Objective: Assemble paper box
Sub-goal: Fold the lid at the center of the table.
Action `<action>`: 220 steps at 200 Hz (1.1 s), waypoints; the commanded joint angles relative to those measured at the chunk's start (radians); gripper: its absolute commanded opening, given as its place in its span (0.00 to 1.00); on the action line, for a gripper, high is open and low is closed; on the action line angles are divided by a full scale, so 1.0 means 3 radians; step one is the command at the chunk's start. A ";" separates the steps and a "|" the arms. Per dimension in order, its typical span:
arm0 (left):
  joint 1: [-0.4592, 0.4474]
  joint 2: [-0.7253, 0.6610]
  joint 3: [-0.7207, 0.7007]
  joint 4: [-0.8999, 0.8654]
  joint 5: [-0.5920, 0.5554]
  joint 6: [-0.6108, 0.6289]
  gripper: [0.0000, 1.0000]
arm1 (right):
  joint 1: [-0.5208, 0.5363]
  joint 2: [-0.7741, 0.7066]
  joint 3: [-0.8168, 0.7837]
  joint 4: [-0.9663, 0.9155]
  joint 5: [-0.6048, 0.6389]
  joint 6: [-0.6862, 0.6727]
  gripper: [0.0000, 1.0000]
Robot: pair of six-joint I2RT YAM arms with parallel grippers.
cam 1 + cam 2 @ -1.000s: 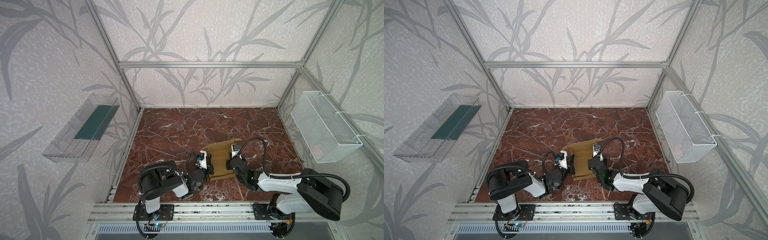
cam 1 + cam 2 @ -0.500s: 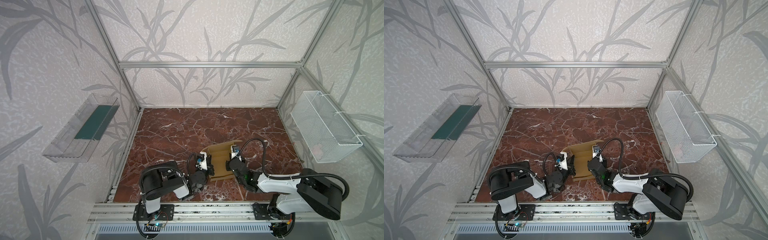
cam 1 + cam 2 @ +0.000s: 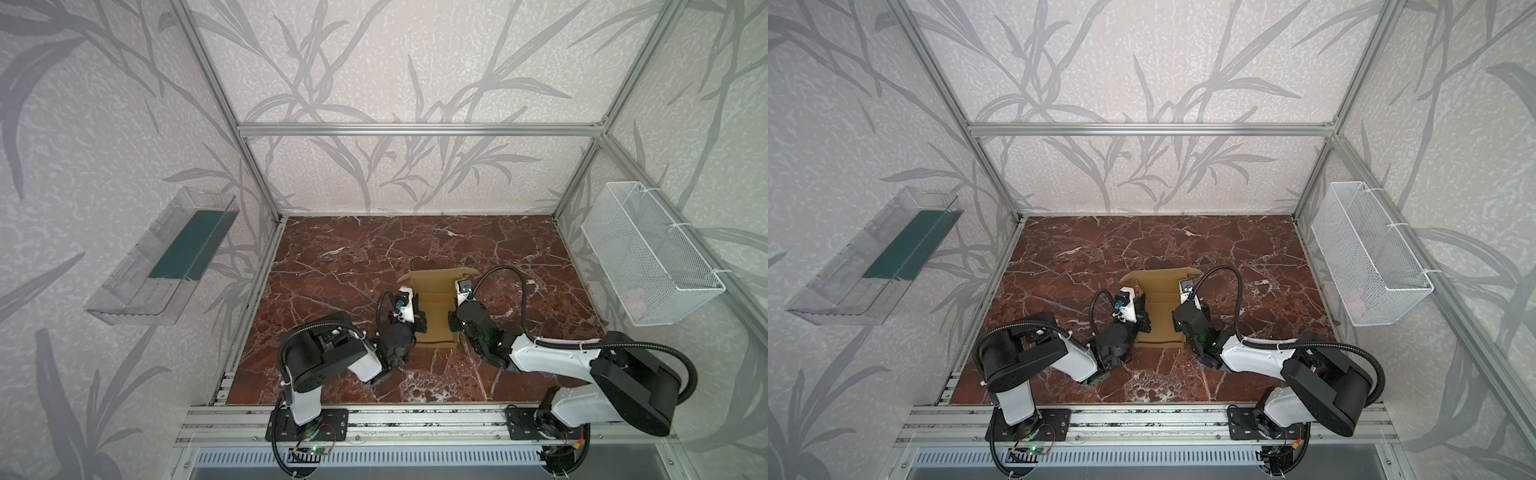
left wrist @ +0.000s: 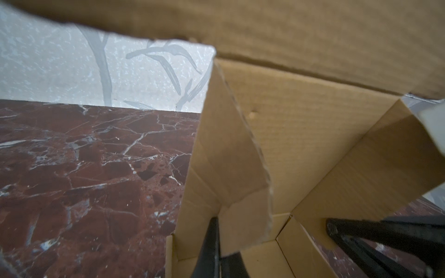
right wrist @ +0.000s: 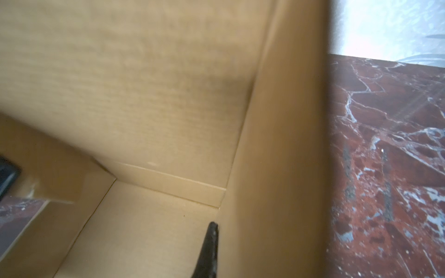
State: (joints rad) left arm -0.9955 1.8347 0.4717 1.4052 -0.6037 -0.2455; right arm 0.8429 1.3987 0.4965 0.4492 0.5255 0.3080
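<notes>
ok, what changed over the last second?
The left hand and right hand edged slightly toward the far wall with the paper box; its far flap, skewed before, now looks level. Both grips stayed shut on its side walls. Unmoved: clear tray and wire basket.
</notes>
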 commanded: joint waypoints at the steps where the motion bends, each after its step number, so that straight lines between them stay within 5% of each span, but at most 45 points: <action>1: 0.0041 -0.0015 0.0217 0.0039 0.0624 0.0100 0.00 | 0.0003 0.0031 0.0222 0.0084 -0.0556 -0.0140 0.00; 88: 0.0245 0.0339 0.0488 0.0041 0.0780 0.0076 0.00 | -0.0267 0.0503 0.0694 0.0136 -0.0815 -0.0173 0.00; 220: 0.0241 0.0369 0.0128 0.0046 0.0828 -0.0365 0.00 | -0.0117 0.0558 0.0302 0.0452 -0.0694 0.0021 0.00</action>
State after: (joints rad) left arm -0.8928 1.9377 0.5262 1.4567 -0.4938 -0.3119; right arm 0.7448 1.5646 0.6083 0.5217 0.4381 0.2985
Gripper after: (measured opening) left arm 0.048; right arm 0.049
